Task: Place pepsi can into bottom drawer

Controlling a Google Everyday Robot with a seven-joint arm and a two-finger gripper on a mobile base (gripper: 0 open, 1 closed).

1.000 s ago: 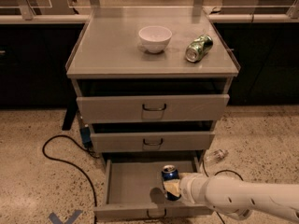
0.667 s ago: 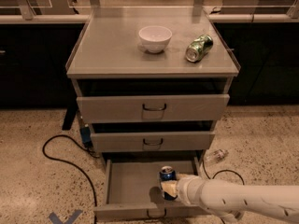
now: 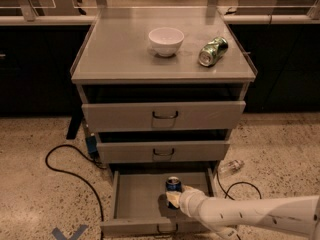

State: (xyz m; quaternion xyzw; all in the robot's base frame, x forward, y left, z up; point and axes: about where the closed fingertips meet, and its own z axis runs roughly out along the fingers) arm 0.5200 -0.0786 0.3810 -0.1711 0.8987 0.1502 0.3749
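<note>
Pepsi can (image 3: 173,184) is held upright just above the floor of the bottom drawer (image 3: 134,200) of the cabinet (image 3: 120,51). Its long axis is vertical, with the silver top up. The body is dark blue and the label cannot be read. The can is right of centre in the drawer, nearer the drawer's front than the cabinet body.

Bottom drawer is pulled well out of the cabinet. Its grey floor is bare to the left of the can, and the dark wire handle is on the front panel.

Gripper (image 3: 173,199) is in the bottom drawer at the can's lower half, fingers clamped on the can. One pale pad (image 3: 172,200) shows across the front of the can. The white arm (image 3: 250,216) reaches in from the right of the cabinet, over the drawer's front right corner.

Middle drawer (image 3: 200,151) and top drawer (image 3: 120,116) are each out a little.

On the cabinet top are a white bowl (image 3: 166,40), upright near the middle, and a green and silver can (image 3: 213,51) lying on its side to the right of the bowl, open end toward the cabinet's front.

A black cable (image 3: 62,167) loops on the floor left of the cabinet. A clear bottle (image 3: 231,166) lies on the floor to the cabinet's right.
</note>
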